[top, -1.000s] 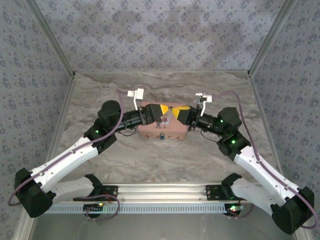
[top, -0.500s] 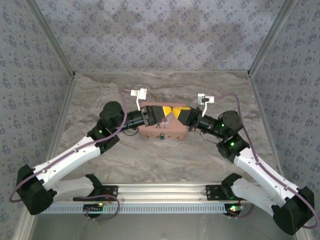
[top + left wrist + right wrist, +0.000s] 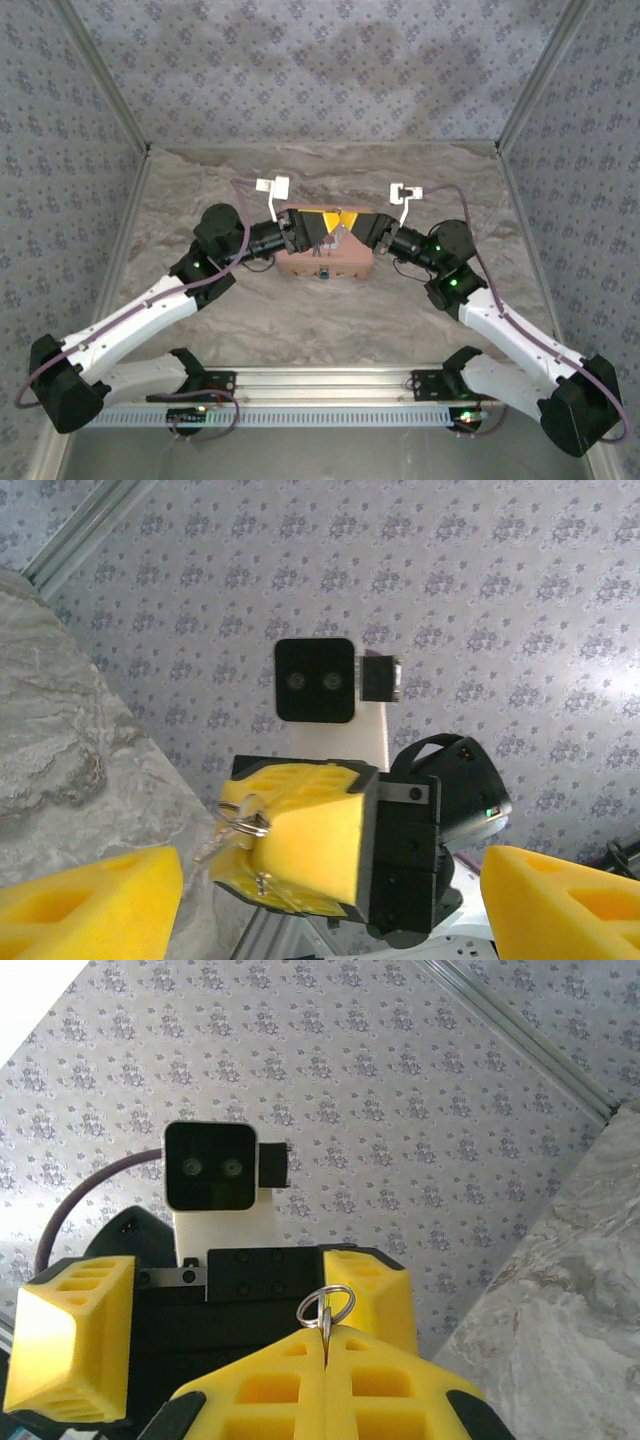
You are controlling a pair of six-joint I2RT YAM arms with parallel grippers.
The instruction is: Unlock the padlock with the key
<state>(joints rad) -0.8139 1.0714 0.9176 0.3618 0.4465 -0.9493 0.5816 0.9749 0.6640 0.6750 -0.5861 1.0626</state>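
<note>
- The key [image 3: 325, 1307] is pinched in the right claw [image 3: 325, 1375], which is closed tight on it. We see its ring; the blade is hard to make out.
- The padlock [image 3: 326, 271] is a bluish speck at the pink tin's [image 3: 300, 262] near side — too small to read.
- The left claw [image 3: 228, 1300] stands wide, holding nothing.
- Below is a marbled grey table [image 3: 200, 190] — flowered walls [image 3: 320, 70] surround it.
</note>
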